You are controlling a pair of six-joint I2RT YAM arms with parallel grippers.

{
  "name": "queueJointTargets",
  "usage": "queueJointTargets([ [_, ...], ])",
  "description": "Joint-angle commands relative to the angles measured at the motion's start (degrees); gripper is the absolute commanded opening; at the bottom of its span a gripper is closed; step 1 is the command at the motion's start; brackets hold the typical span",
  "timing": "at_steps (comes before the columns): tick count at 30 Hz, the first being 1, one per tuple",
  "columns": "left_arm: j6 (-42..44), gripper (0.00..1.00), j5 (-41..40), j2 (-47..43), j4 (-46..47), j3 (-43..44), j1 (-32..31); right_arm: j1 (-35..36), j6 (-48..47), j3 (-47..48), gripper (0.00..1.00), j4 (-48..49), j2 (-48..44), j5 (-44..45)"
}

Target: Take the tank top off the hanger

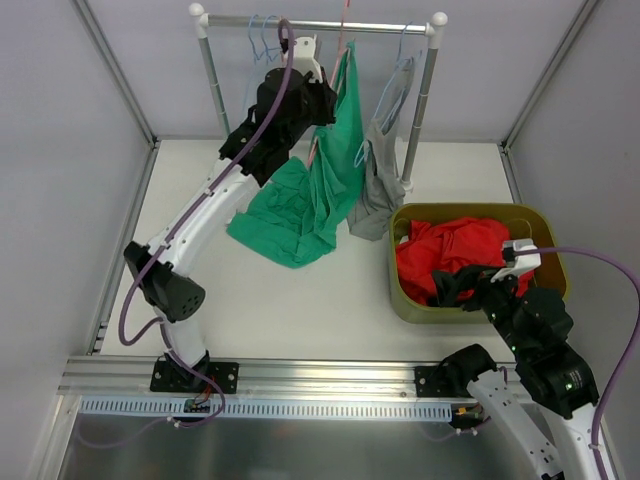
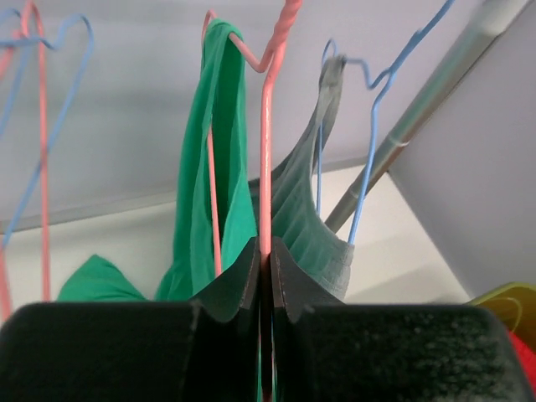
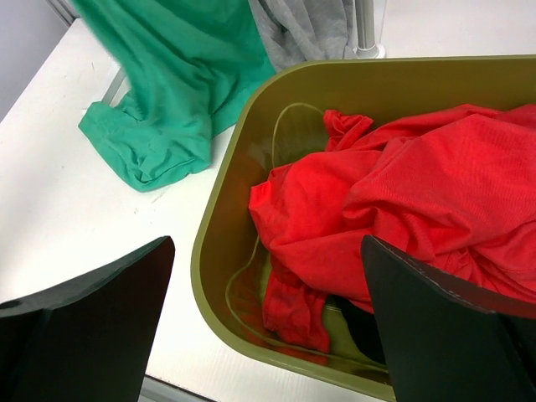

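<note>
Though limp, green tank top (image 1: pixel 300 215)

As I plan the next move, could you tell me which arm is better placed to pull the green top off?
Probably the right: the right pincer hangs open over the bin, while the left pincer is shut on the pink hanger, steadying it.

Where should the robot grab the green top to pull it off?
Probably the loose lower part of the green top, heaped on the table, coming from the near side. It lies slack and open there, while the strap up top hugs the pink hanger, which the left gripper pinches.
</note>
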Motion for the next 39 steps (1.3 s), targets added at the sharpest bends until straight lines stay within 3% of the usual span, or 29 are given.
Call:
queueJointTargets([
  [1,0.37,0.0,-0.96,-6.48,4.42,-1.61,0.05,-0.16,-2.05,0.21,1.0,3.62,1.31,0.83],
  [4,-0.33,0.0,-0.17,-10.86,4.42,-6.69,0.05,-0.16,-2.85,1.27,0.99,3.45,1.93,4.17],
  [11,-0.85,0.0,2.02,-27.1,4.42,-20.67,-0.3,-0.16,-2.41,1.88,0.99,3.97,3.77,0.23],
  [16,-2.26,0.0,11.06,-43.37,4.25,-37.25,-0.74,-0.25,-0.66,1.97,1.0,11.25,7.72,-19.88],
  [20,-3.75,0.0,18.28,-62.93,2.5,-49.67,-0.82,-0.08,3.82,0.75,0.99,20.13,12.99,-38.92],
  [23,-5.6,0.0,21.72,-73.84,-2.42,-55.13,-0.82,0.19,11.7,-1.36,0.97,32.25,18.0,-43.64],
  [29,-7.18,0.0,26.79,-85.74,-4.89,-61.56,-0.82,9.92,10.43,3.89,0.92,38.87,31.69,-34.96],
  [34,-10.34,0.0,35.86,-84.8,-5.24,-61.91,-0.82,24.26,-3.54,17.51,0.87,36.94,42.34,-24.68],
  [39,-12.72,0.0,40.17,-82.86,-5.33,-61.65,-0.82,26.82,-3.65,22.71,0.8,35.18,49.03,-0.25],
])
